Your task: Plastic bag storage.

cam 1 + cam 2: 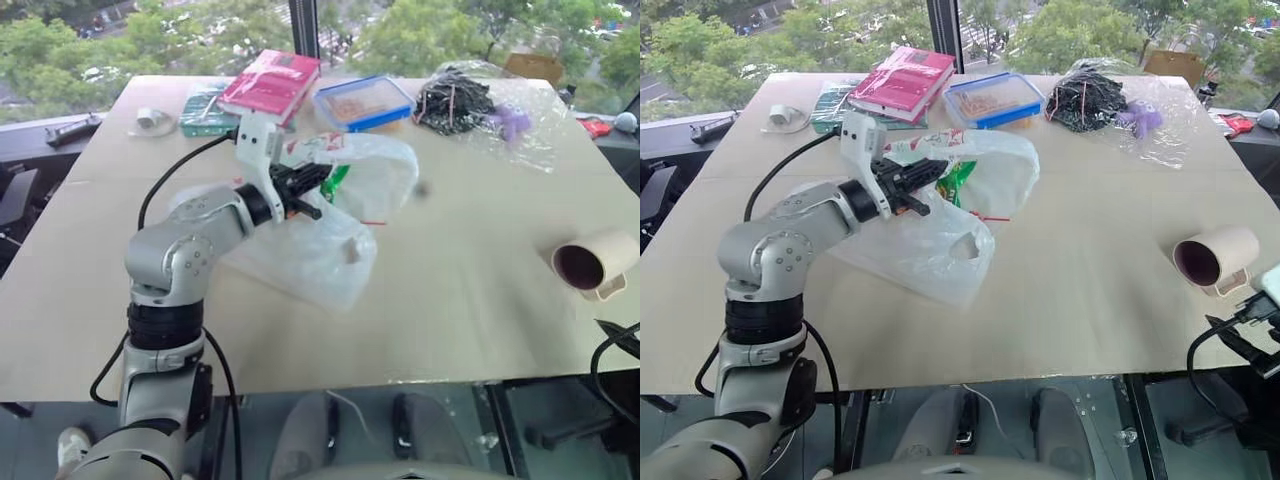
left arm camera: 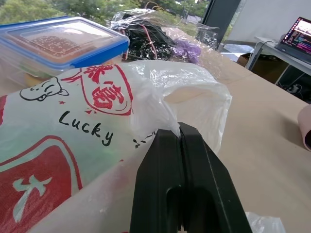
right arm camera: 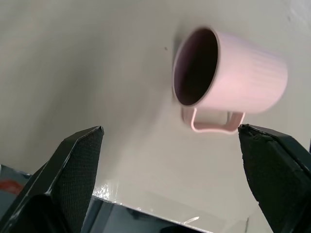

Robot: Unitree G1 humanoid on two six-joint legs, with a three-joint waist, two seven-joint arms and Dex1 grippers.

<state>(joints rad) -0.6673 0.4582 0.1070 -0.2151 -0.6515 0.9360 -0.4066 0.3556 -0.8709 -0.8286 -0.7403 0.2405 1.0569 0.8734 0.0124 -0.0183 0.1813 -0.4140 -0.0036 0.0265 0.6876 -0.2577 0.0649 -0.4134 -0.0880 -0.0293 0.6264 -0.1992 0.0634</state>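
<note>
The large crinkly translucent white plastic bag [image 1: 940,215] with its red printed label lies crumpled on the left-centre of the table, part heaped up, part spread flat toward the near edge, with something green showing through the film. The left gripper [image 1: 927,180] reaches in level from the left, its two black fingers [image 2: 182,184] pressed tight together on a fold of the bag's film — a pinch on the upper bunch, likely so the loose plastic can be gathered or folded for storing. The lower part of the bag trails on the tabletop.

Off at the table's right edge, the right gripper [image 3: 170,160] comes in with its fingers spread wide and nothing between them, looking down at a pale pink ribbed mug [image 1: 1217,259] lying on its side, handle against the table. It is moving toward the mug, leaving the bag to the other hand.

Behind the bag: a pink-red book [image 1: 902,80] stacked on a teal item, a clear food box with a blue rim [image 1: 998,98], and a clear bag of black cables with a purple item [image 1: 1110,100]. A small grey-white object [image 1: 783,117] sits at the far left corner.

The beige tabletop [image 1: 1090,320] is smooth and matte. Beyond it, tall windows look out on green treetops, and the left wrist view catches a lit laptop on a side desk.
</note>
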